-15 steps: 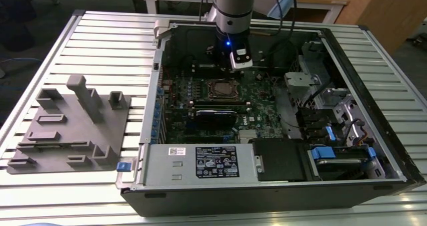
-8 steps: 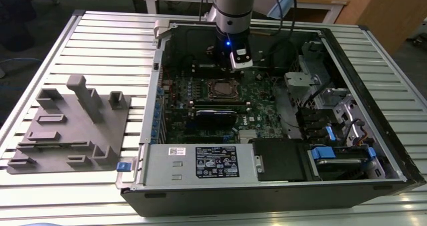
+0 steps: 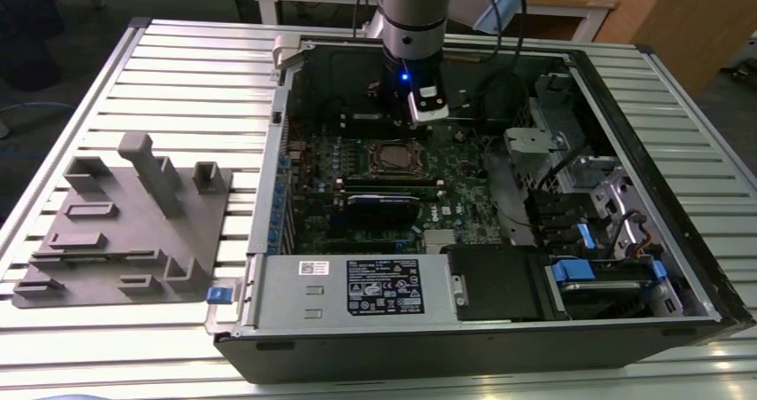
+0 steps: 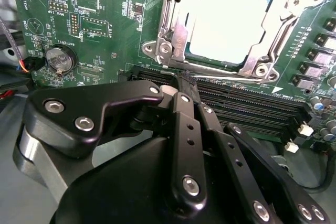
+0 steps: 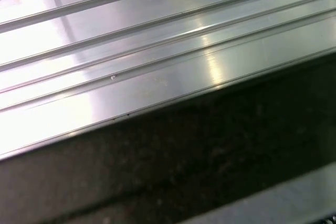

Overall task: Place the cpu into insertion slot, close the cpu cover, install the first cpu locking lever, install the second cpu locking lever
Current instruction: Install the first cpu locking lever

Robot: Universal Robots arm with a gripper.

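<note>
The cpu (image 4: 231,24) lies flat in the insertion slot (image 3: 391,159) on the green motherboard (image 4: 105,24), its silvery top showing bright. The cpu cover (image 4: 273,51) lies down around the chip as a metal frame. A metal lever (image 4: 176,38) stands along one side of that frame. My gripper (image 4: 184,80) hangs shut with nothing between its black fingers (image 4: 186,129), its tip just short of the socket's edge and above the long black slots (image 4: 252,103). In the exterior view the gripper (image 3: 423,121) is inside the open case, just behind the socket.
The open computer case (image 3: 662,152) sits on a ribbed aluminium table (image 5: 131,51). A labelled power supply (image 3: 355,285) is at the front and drive bays (image 3: 591,240) are on the exterior view's right. A grey fixture block (image 3: 119,223) stands at its left. A coin battery (image 4: 58,59) is on the board.
</note>
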